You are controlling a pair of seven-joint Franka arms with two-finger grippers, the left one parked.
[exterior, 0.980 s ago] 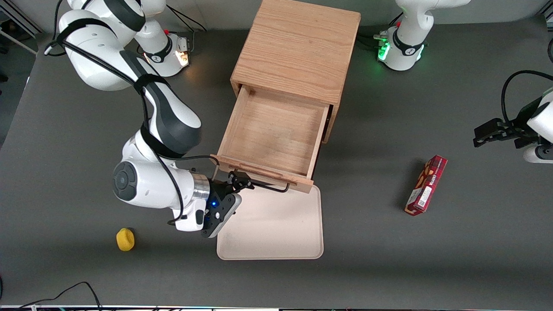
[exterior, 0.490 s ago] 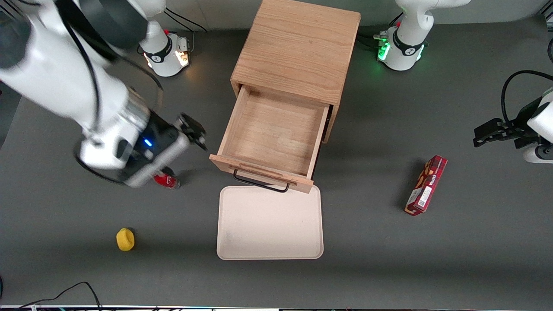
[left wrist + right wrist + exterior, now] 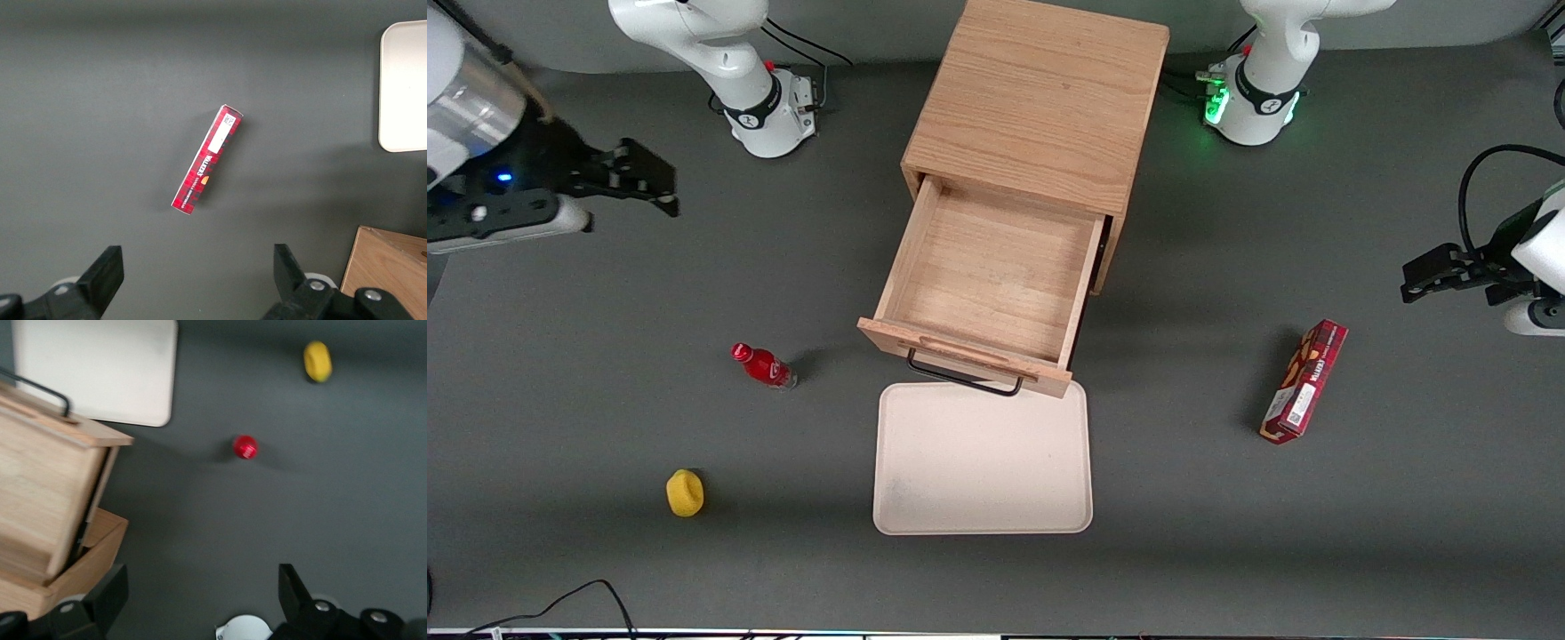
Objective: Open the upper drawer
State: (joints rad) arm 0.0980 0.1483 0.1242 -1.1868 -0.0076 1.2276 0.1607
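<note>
1. One cream tray (image 3: 983,462) lies nearest the front camera.
2. Just above its edge hangs the upper drawer (image 3: 987,284), pulled far out of the cabinet (image 3: 1040,89), long axis and black handle (image 3: 965,378) pointing at the camera.
3. Toward the working arm's end, the gripper (image 3: 649,182) hovers open, well apart.

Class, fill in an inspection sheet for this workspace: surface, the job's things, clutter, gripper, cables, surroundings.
Surface: dark grey table.
Job's things: upper drawer pulled out of the cabinet, nothing seen inside; black handle free.
Clutter: pale tray in front of the drawer; red bottle; yellow object; red box toward the parked arm's end.
Gripper: gripper open, holding nothing, toward the working arm's end.
Cables: black cable at the table's near edge.
Surroundings: two more white robot arms at the table's back edge.
</note>
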